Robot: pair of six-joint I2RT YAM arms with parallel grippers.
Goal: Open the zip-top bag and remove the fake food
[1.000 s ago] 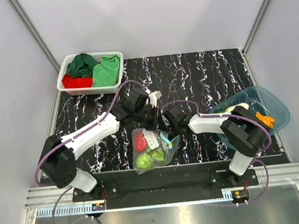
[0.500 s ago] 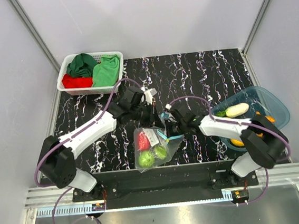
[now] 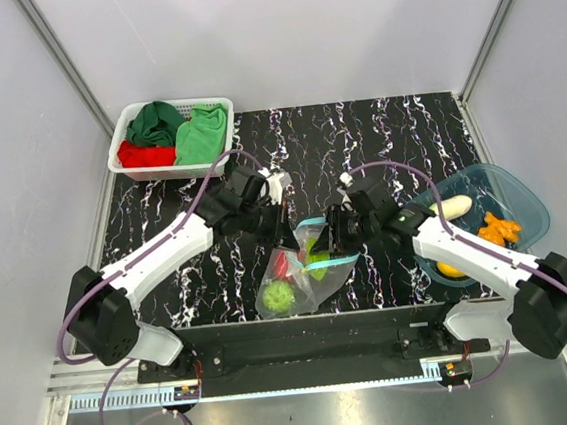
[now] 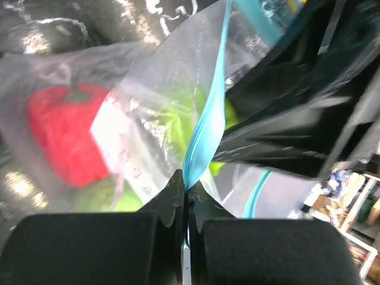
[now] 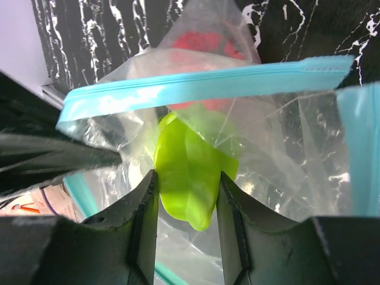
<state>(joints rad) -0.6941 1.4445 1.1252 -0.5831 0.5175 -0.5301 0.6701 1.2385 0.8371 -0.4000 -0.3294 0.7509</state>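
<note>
Right arm: elbow swung toward the near right corner since a second ago, uncovering more of the teal tub [image 3: 525,197]; bag mouth spread wider.
Zip-top bag [image 3: 304,271]: near the middle of the table [image 3: 386,132], held between both grippers, body sagging toward the near edge.
Left gripper [image 4: 185,189]: fingers pressed together on the blue zip strip [image 4: 205,127] at the bag's left lip.
Right gripper [image 5: 187,190]: at the bag's right side, narrow, clamped on a lime-green piece [image 5: 190,160] of fake food in the open mouth.
Red piece [image 4: 65,139], second green piece [image 3: 277,295]: inside the bag.
White piece [image 3: 451,206], orange piece [image 3: 499,225]: in the tub.
</note>
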